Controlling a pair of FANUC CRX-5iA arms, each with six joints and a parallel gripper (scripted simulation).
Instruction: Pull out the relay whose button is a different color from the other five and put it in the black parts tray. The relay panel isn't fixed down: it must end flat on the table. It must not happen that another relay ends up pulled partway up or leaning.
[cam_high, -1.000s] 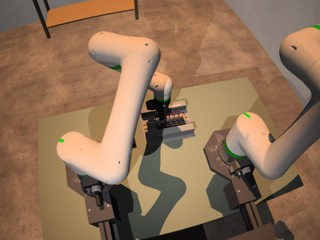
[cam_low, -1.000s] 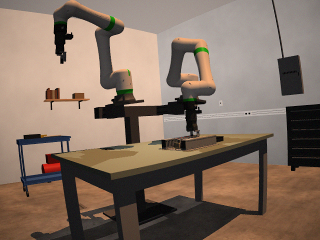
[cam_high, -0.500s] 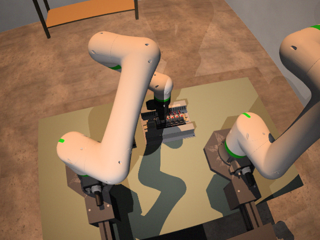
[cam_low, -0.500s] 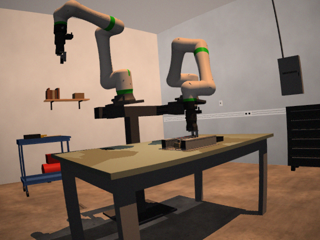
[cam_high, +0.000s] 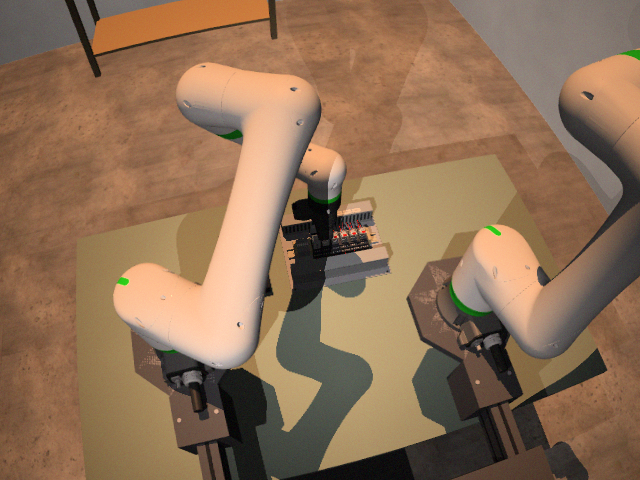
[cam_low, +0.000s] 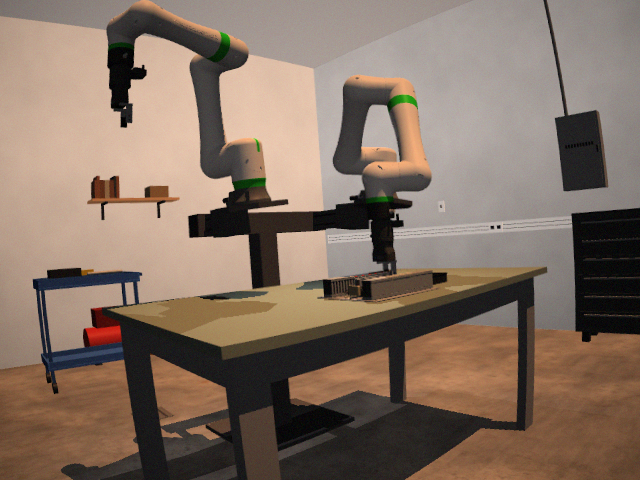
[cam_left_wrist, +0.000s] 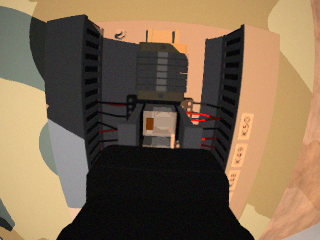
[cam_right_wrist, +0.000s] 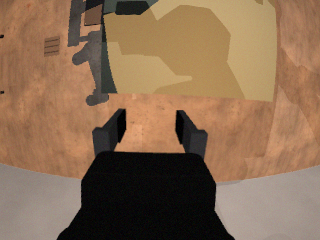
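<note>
Relay with orange-brown button (cam_left_wrist: 160, 123) sits between left gripper's (cam_high: 324, 243) (cam_low: 389, 270) (cam_left_wrist: 160, 125) fingers, sides pinched; we'd lift straight. Right gripper (cam_low: 126, 121) (cam_right_wrist: 151, 126), spread, hangs farther off.

A blue metal cart (cam_low: 87, 282) is standing on the mottled brown floor (cam_low: 465, 361); above the cart, a wooden wall shelf (cam_low: 133, 199) is holding boxes.

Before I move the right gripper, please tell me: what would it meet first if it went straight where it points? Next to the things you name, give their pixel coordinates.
Probably the floor (cam_high: 361, 103) (cam_low: 568, 403) (cam_right_wrist: 150, 142): the right gripper (cam_low: 125, 118) (cam_right_wrist: 150, 119) points down just past the table (cam_high: 413, 206) (cam_low: 206, 330) (cam_right_wrist: 250, 50) edge, though depth is unclear.
</note>
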